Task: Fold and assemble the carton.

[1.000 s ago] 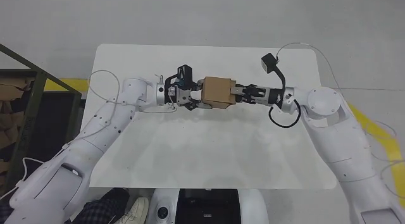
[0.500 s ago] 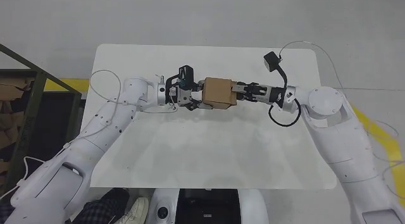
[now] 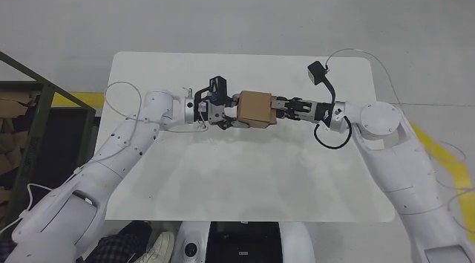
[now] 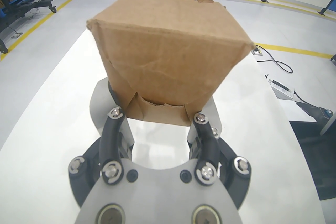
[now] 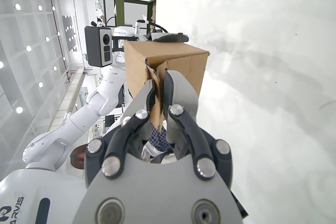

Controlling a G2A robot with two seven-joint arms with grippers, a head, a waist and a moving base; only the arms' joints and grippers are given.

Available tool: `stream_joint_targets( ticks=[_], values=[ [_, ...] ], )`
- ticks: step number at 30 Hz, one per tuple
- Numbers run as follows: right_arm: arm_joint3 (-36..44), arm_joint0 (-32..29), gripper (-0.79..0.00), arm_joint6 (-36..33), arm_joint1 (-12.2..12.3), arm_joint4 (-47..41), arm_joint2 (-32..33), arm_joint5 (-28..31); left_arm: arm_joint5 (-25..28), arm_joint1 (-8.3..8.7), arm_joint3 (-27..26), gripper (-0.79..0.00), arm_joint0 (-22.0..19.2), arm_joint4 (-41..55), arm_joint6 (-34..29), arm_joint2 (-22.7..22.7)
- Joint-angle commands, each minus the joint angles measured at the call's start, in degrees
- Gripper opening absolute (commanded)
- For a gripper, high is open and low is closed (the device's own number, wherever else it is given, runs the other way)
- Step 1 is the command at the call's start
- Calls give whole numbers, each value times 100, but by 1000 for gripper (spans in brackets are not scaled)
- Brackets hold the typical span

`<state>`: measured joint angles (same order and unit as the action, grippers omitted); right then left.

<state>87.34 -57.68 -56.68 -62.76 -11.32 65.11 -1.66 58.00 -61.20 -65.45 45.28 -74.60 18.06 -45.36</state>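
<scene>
A brown cardboard carton [image 3: 254,108] hangs well above the middle of the white table [image 3: 245,181], held between both arms. My left gripper [image 3: 230,115] straddles its left end; in the left wrist view the two fingers [image 4: 213,114] press against opposite sides of the carton [image 4: 168,51]. My right gripper [image 3: 279,107] is at the other end. In the right wrist view this gripper [image 5: 158,80] is shut on a torn-edged flap sticking out of the carton [image 5: 168,62]. The end facing my left wrist camera has its flaps folded in.
Bare table surface lies in front of and behind the carton. A green metal rack [image 3: 30,107] with cardboard stands off the table's left side. Yellow floor tape [image 3: 82,99] runs beside it.
</scene>
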Motion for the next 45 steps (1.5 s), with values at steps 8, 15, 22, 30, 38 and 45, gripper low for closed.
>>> stream_joint_targets(
  ticks=[8,15,22,30,38,45],
  values=[
    [-108,101,-736,-28,-25,-153,-81,-9,0,-15,20,-462,-2,32,-35,36],
    [-216,66,-619,-68,-15,-360,6,96,0,-15,38,-462,-14,82,-58,47],
    [-182,-25,-631,-80,8,-434,93,133,0,-18,78,-456,-22,126,-70,29],
    [-53,-160,-665,-90,33,-452,144,153,0,-28,132,-456,-32,169,-78,-30],
    [58,-292,-757,-124,66,-449,213,150,0,-39,136,-453,-10,180,-121,-97],
    [64,-213,-785,-112,57,-393,131,121,-17,-55,112,-443,15,103,-167,-125]
  ],
)
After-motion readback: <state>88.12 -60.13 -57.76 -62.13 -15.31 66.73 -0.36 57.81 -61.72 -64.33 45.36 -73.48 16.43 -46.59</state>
